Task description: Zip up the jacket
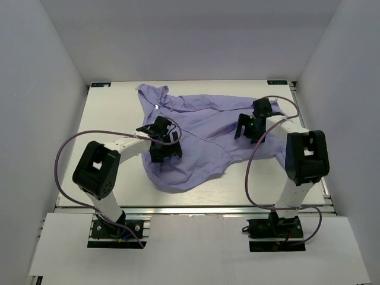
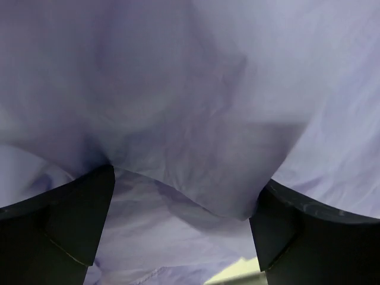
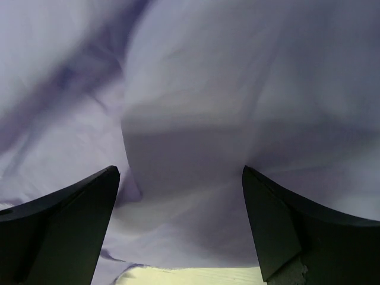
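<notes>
The jacket [image 1: 196, 133] lies crumpled across the middle of the desk [image 1: 113, 113] in the top view, its hood end toward the upper left of the frame and its bulk spreading to the right and down toward the centre.

The left hand [image 1: 163, 142] sits over the jacket's left part, just left of centre. In the left wrist view its fingers [image 2: 59, 225] stand wide apart. A fold of jacket [image 2: 190, 89] hangs into the gap between them without being pinched (a sliver of desk [image 2: 237, 274] shows at the bottom edge).

The right hand [image 1: 252, 124] is over the jacket's right part, right of centre. Its fingers [image 3: 309, 231] are likewise spread. Jacket [image 3: 237, 89] fills the right wrist view above them, and a strip of desk [image 3: 190, 276] shows bottom centre.
</notes>
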Action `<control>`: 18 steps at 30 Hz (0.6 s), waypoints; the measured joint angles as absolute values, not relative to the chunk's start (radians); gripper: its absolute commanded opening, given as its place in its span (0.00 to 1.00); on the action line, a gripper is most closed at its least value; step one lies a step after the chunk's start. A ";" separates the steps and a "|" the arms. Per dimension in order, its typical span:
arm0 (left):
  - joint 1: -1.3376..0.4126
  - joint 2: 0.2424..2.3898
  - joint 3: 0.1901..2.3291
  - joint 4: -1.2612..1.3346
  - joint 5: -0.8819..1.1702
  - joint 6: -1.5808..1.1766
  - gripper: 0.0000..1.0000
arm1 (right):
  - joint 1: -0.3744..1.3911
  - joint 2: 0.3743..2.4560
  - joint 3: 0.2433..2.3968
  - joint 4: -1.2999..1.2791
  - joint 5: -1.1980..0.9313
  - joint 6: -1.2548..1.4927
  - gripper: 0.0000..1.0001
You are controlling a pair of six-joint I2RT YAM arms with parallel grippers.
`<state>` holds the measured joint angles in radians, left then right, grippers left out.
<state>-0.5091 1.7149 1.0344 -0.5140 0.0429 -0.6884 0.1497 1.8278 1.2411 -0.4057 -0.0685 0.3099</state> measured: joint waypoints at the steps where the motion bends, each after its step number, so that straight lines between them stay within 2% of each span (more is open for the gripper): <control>1: -0.505 1.715 1.042 -0.515 0.041 -0.687 0.98 | 0.160 1.823 1.208 -0.402 -0.065 0.318 0.89; 7: -0.457 1.765 1.097 -0.545 -0.023 -0.717 0.98 | 0.285 1.673 0.987 -0.370 -0.010 0.397 0.89; 12: -0.237 1.822 1.171 -0.612 -0.080 -0.732 0.98 | 0.509 1.483 0.782 -0.359 0.001 0.517 0.89; 15: -0.085 1.924 1.303 -0.676 -0.171 -0.725 0.98 | 0.689 1.417 0.726 -0.364 -0.043 0.578 0.89; 18: 0.021 2.099 1.567 -0.752 -0.234 -0.706 0.98 | 0.870 1.414 0.744 -0.358 -0.109 0.594 0.89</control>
<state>0.0212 2.0991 1.5669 -0.7525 -0.2344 -0.7059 0.8700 1.4136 0.7441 -0.3580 -0.1093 0.5938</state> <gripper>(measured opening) 0.980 0.893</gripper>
